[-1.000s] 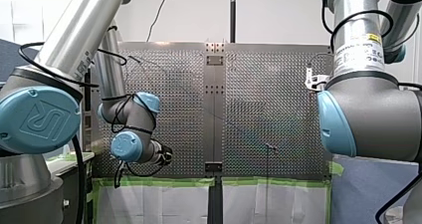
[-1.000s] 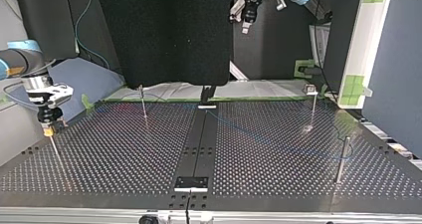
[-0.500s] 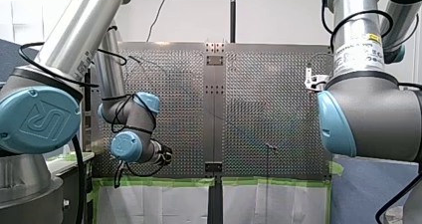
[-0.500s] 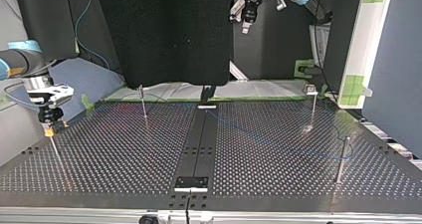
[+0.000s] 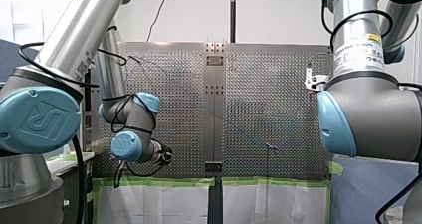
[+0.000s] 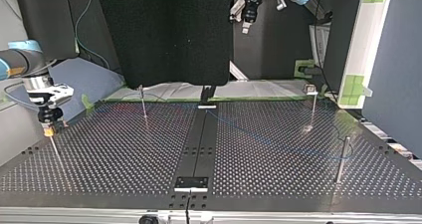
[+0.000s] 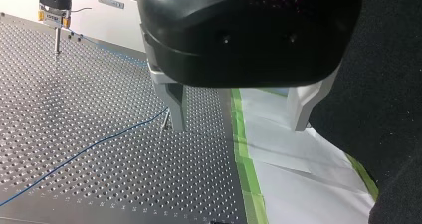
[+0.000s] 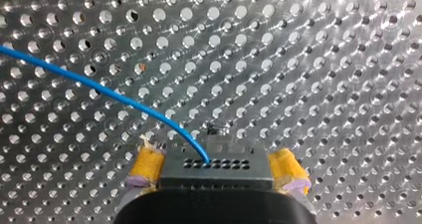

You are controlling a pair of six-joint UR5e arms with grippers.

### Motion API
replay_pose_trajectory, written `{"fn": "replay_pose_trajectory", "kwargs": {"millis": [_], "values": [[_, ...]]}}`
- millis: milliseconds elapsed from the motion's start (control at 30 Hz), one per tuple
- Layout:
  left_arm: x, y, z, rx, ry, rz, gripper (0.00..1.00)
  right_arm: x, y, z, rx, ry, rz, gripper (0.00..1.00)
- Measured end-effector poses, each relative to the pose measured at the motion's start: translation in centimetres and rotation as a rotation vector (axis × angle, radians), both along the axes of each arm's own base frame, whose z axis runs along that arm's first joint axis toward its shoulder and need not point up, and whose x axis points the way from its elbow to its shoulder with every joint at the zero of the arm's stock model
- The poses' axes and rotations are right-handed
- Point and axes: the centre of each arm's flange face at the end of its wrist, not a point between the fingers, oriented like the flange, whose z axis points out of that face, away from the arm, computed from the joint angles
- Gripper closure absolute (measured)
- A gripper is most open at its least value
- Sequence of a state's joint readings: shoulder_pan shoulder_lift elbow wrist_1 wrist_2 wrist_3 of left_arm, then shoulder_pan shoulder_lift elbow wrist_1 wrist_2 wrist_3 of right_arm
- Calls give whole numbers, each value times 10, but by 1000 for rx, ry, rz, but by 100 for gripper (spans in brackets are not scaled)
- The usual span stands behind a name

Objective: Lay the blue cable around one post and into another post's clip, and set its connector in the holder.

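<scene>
In the right wrist view, my right gripper (image 8: 217, 176) is closed on a dark connector block, one yellow pad (image 8: 146, 165) on each side. The blue cable (image 8: 99, 87) leaves that block across the perforated plate. At the top view's left, this gripper (image 6: 48, 129) sits on top of a thin post (image 6: 53, 147). The cable (image 6: 268, 142) runs thinly over the table toward a post (image 6: 342, 159) at the right. My left gripper (image 7: 239, 109) is open and empty, high above the table's taped edge, with cable (image 7: 89, 147) and a small clip post (image 7: 166, 122) under it.
Two more thin posts (image 6: 143, 103) (image 6: 312, 104) stand near the far edge in the top view. A black centre strip (image 6: 199, 144) divides the table. Green tape and white sheeting (image 7: 278, 149) border the plate under my left gripper.
</scene>
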State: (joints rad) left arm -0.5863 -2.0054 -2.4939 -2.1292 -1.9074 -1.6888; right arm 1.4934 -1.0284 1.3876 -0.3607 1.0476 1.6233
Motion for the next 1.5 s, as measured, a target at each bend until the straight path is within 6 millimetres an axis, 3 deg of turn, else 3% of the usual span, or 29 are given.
{"fn": "replay_pose_trajectory", "kwargs": {"millis": [1500], "values": [[1,1,0,1,1,3,0,-27,-5,-2,26,0,-217,2]]}}
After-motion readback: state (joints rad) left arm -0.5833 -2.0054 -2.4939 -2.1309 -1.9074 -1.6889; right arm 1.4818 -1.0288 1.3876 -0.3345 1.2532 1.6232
